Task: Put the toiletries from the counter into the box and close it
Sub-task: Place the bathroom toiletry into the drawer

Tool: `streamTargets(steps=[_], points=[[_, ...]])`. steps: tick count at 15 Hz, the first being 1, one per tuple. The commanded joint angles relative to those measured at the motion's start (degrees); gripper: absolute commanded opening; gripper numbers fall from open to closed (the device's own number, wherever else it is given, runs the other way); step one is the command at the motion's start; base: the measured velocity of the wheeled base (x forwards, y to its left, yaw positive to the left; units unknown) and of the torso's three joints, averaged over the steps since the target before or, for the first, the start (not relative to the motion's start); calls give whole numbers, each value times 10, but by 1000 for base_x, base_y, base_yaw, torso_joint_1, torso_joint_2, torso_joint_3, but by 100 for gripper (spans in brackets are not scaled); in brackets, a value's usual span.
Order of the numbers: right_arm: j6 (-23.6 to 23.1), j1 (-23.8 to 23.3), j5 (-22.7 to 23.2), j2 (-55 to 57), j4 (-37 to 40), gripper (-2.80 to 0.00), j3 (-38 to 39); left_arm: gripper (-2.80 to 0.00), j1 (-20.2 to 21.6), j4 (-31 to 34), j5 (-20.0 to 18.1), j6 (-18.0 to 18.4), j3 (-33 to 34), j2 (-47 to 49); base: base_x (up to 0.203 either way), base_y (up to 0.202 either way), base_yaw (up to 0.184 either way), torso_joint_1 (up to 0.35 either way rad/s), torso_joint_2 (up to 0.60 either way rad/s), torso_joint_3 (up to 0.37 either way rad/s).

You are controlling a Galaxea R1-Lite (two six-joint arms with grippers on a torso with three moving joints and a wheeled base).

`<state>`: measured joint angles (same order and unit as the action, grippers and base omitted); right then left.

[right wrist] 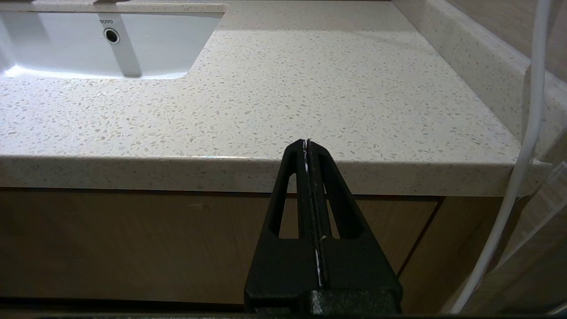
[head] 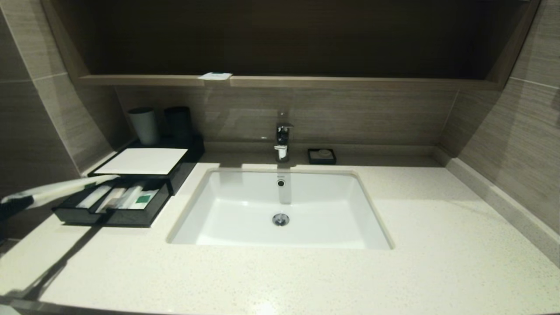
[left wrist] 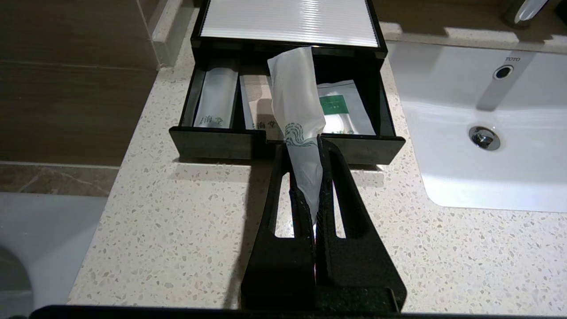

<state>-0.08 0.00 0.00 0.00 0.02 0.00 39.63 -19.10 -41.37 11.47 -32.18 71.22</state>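
Observation:
My left gripper (left wrist: 303, 141) is shut on the narrow tube-like pouch (left wrist: 294, 102), holding it just over the front wall of the box's open drawer (left wrist: 212, 144). In the head view the gripper (head: 22, 202) is at the far left and the pouch (head: 70, 187) reaches towards the black box (head: 183, 168). Several white packets lie in the drawer, one with a green mark (left wrist: 339, 106). A flat squarish sachet (head: 214, 76) lies on the brown wood-grain ledge (head: 350, 82). My right gripper (right wrist: 306, 142) is shut and empty, parked a little higher than the vanity's front edge.
A white sink (head: 280, 210) with a tap (head: 282, 140) sits right of the box. Two cups (head: 144, 126) stand behind the box. A small black soap dish (head: 322, 155) is beside the tap. Speckled worktop (head: 437, 227) spreads to the right.

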Motion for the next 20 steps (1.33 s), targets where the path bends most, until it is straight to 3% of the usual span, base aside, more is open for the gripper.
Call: streamTargets(steps=[1,10,14,20], points=[[0,0,0,0,1,-280,0,-280,0,-1,-1,9,1,20,0,0,0,0,0,0],[0,0,0,0,0,-280,0,-280,-18,-11,4,24,-5,78,0,0,0,0,0,0],[0,0,0,0,0,-280,0,-280,-54,-37,35,23,-7,96,0,0,0,0,0,0],[0,0,0,0,0,-280,0,-280,-60,-73,59,23,-10,133,0,0,0,0,0,0]])
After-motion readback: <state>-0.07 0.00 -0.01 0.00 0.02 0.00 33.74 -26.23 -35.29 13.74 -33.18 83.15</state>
